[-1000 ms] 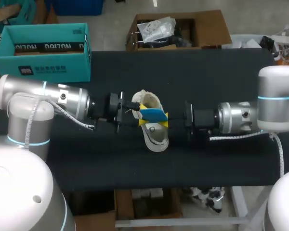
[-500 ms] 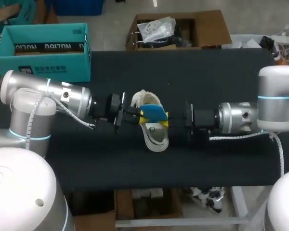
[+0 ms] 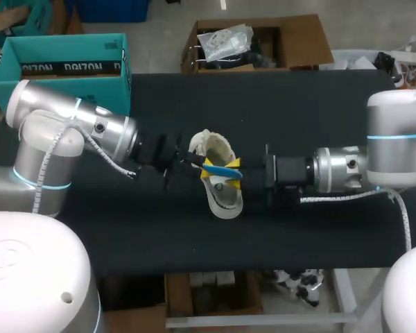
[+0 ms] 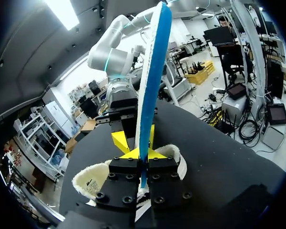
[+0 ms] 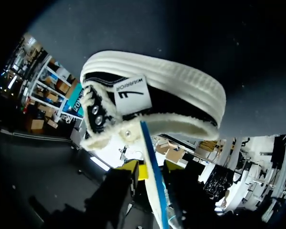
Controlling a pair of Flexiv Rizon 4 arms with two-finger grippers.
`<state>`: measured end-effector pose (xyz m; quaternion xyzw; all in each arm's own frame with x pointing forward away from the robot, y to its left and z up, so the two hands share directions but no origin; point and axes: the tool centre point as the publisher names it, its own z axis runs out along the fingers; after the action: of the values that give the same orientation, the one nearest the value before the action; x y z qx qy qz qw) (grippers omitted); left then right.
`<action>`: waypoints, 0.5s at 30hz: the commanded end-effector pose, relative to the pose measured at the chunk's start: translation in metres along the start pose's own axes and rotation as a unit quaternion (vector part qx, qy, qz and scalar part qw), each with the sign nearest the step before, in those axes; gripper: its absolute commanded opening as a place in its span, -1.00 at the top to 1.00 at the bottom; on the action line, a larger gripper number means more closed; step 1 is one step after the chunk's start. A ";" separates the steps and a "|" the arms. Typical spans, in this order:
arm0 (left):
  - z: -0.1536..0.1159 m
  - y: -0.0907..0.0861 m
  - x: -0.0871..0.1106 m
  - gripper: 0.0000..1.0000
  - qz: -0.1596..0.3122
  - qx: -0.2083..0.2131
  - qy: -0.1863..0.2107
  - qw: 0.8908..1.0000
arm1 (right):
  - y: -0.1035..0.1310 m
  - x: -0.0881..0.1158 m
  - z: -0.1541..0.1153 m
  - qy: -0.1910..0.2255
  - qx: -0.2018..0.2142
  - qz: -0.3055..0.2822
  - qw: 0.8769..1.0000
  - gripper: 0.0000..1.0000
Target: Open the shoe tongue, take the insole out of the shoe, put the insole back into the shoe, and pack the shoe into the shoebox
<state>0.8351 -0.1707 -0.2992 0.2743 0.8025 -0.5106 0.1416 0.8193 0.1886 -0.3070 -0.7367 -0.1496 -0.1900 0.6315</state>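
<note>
Now, your left claw (image 4: 142,156) is clamped on the insole (image 4: 152,81), held on edge just above the shoe (image 3: 225,201); its length lies crosswise to the shoe's.

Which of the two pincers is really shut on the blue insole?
The left pincer: its fingers press the insole from both sides. The right pincer is open, its yellow tips standing apart around the insole's edge.

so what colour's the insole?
Blue, with a white fuzzy face: the insole shows best in the left wrist view.
</note>
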 end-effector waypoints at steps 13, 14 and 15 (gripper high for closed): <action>-0.002 0.005 -0.006 1.00 0.003 -0.025 0.058 0.998 | -0.005 -0.017 -0.008 0.035 -0.042 0.013 0.998 0.58; -0.001 0.006 -0.006 1.00 0.002 -0.026 0.058 0.998 | -0.005 -0.016 -0.008 0.035 -0.042 0.013 0.998 0.62; 0.000 0.007 -0.006 1.00 0.003 -0.028 0.060 0.998 | -0.004 -0.015 -0.008 0.035 -0.042 0.013 0.998 0.66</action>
<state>0.8401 -0.1676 -0.2991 0.3006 0.8222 -0.4713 0.1077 0.8020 0.1811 -0.3084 -0.7583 -0.1101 -0.2125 0.6063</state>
